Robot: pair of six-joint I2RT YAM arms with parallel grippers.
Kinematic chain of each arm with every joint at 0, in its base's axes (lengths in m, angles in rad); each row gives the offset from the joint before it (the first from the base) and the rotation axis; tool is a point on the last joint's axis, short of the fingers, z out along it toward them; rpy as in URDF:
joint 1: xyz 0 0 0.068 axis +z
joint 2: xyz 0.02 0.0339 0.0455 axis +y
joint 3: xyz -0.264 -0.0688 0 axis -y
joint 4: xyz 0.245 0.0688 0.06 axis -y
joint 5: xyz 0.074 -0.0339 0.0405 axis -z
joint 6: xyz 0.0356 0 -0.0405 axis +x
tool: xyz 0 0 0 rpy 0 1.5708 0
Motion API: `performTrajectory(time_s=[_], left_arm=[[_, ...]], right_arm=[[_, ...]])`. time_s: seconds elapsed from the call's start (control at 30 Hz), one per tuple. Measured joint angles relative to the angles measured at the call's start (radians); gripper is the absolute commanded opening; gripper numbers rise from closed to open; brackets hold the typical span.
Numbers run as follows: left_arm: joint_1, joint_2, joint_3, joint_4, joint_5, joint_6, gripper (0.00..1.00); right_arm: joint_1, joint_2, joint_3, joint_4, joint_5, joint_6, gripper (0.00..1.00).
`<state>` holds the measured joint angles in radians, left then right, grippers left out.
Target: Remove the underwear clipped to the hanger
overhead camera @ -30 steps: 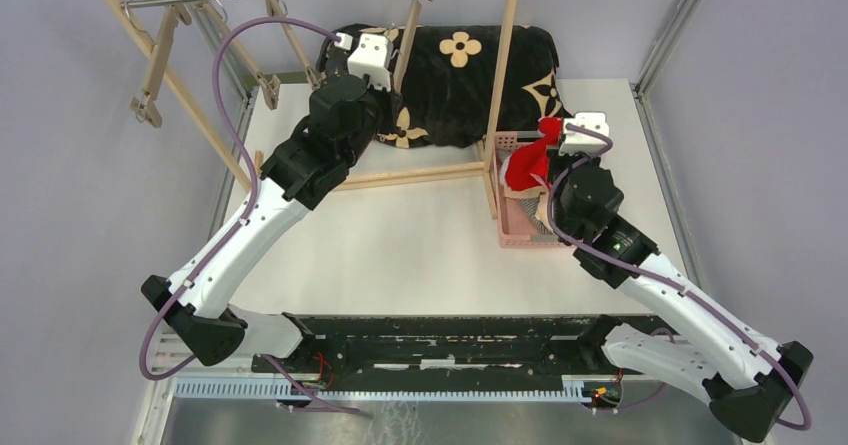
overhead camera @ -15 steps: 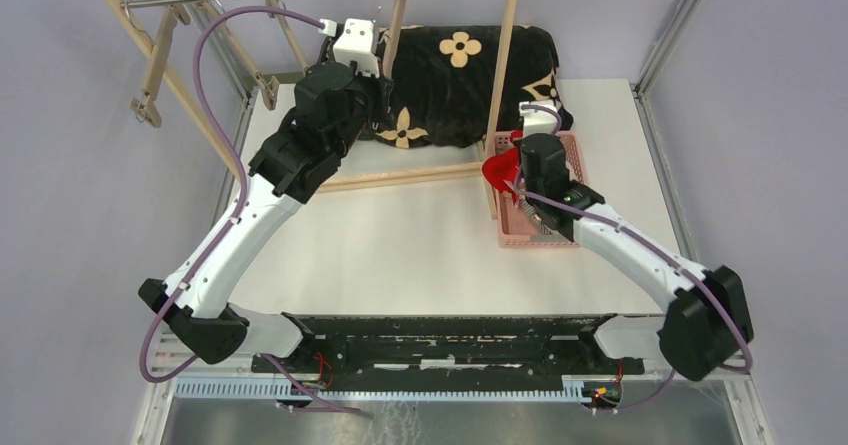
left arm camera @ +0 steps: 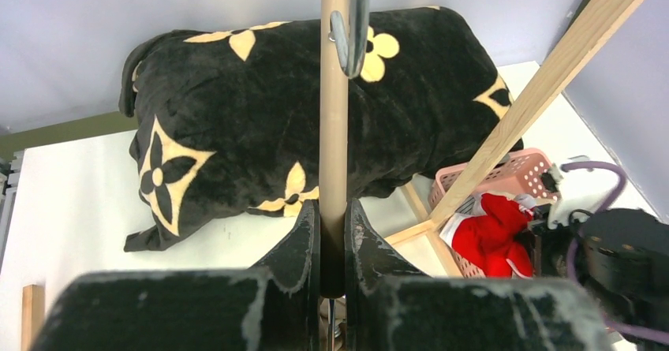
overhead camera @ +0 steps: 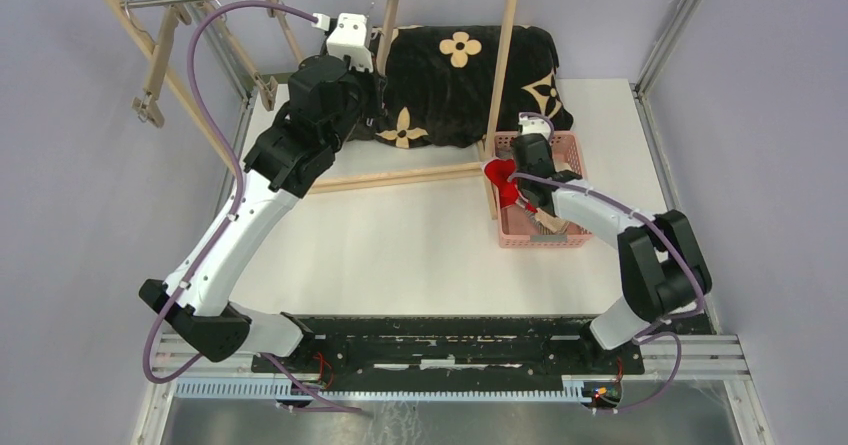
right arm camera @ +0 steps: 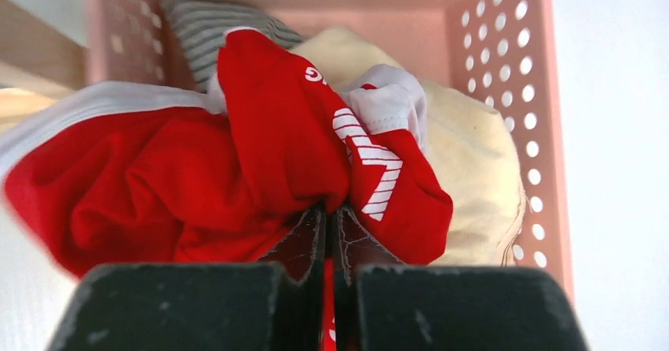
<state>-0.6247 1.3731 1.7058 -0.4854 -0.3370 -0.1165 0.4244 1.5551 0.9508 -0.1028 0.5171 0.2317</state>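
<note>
top ext: high, from behind, wide | L wrist: fwd-down, mid | R wrist: v. close | shared: pink basket (overhead camera: 540, 241)

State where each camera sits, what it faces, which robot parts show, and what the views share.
Top external: above and behind the bases, looking down at the table; left arm and right arm show.
Left wrist: on the left arm, facing the black cushion; left gripper shut on a wooden hanger.
Right wrist: on the right arm, facing into the pink basket; right gripper shut on the red underwear.
Shared: pink basket and red underwear appear in all three.
</note>
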Motion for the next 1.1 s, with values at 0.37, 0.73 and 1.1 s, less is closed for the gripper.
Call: performTrajectory(time_s=[0.37,0.73,1.1], left_arm=[[0.003,0.032,0.042,-0.008,0.013,0.000,0.03],[0.043,0.039,0.083,-0.023,0.025,0.000,0.03],[0.137,0.076,0.166,-0.018,0.026,0.000,0.03]], right_arm=[[-0.090,0.153,0.108,-0.172,0.017,0.128,0.08],[-0.098,-0.028,0.017,-0.159,-0.021,0.140,0.48],[-0.100,-0.305,-0.034,-0.154,0.016,0.134,0.51]])
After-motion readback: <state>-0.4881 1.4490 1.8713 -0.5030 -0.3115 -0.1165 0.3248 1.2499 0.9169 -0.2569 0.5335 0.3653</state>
